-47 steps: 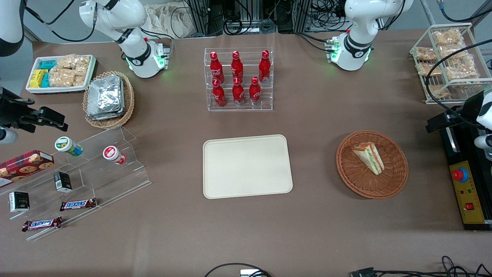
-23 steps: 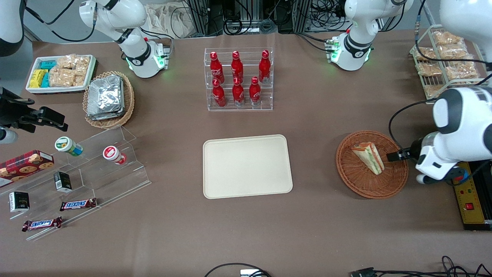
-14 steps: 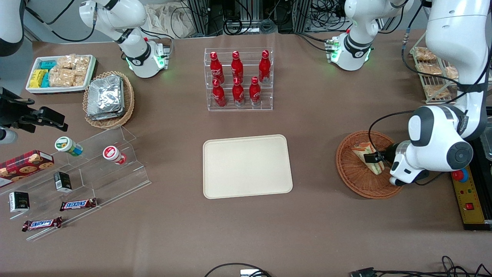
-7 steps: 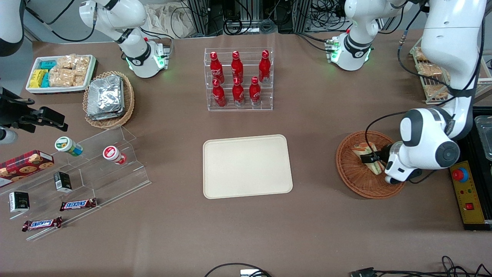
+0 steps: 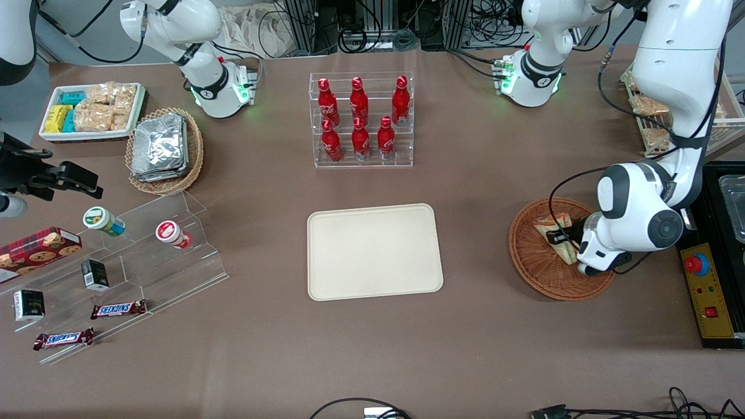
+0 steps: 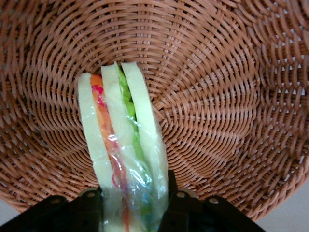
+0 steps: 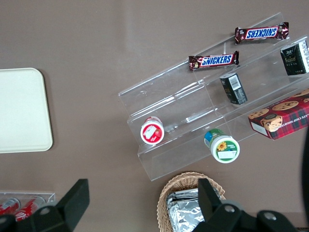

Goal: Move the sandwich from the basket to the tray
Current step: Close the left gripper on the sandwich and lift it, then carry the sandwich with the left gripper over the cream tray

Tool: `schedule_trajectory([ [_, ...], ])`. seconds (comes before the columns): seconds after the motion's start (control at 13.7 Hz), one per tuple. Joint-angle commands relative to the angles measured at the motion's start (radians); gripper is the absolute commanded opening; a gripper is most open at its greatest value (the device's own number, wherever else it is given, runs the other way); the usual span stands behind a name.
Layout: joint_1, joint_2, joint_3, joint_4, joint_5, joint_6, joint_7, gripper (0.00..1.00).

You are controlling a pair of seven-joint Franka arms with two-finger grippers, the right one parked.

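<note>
Fingers (image 6: 89,212) of the gripper (image 6: 128,215) are straddling the sandwich (image 6: 120,145) wedge's wide end, apparently closing on it, in the basket (image 6: 231,96), readying a lift to the tray (image 5: 372,250).

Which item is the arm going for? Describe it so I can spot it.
Find the reddish-brown wicker basket toward the working arm's end of the table. In it lies a wrapped triangular sandwich, the gripper straddling it. Nothing else is in that basket.
</note>
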Motion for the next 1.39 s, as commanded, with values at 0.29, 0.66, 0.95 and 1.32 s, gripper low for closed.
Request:
schedule_trajectory([
  [0.29,-0.019,-0.087,-0.013,0.143,0.068,-0.161,0.029,0.13],
  [0.66,-0.163,0.025,-0.023,0.430,0.074,-0.312,0.027,0.15],
  [0.95,-0.285,0.149,-0.023,0.597,0.070,-0.309,-0.031,0.15],
  [1.32,-0.381,0.247,-0.026,0.676,0.003,-0.280,-0.065,0.14],
])
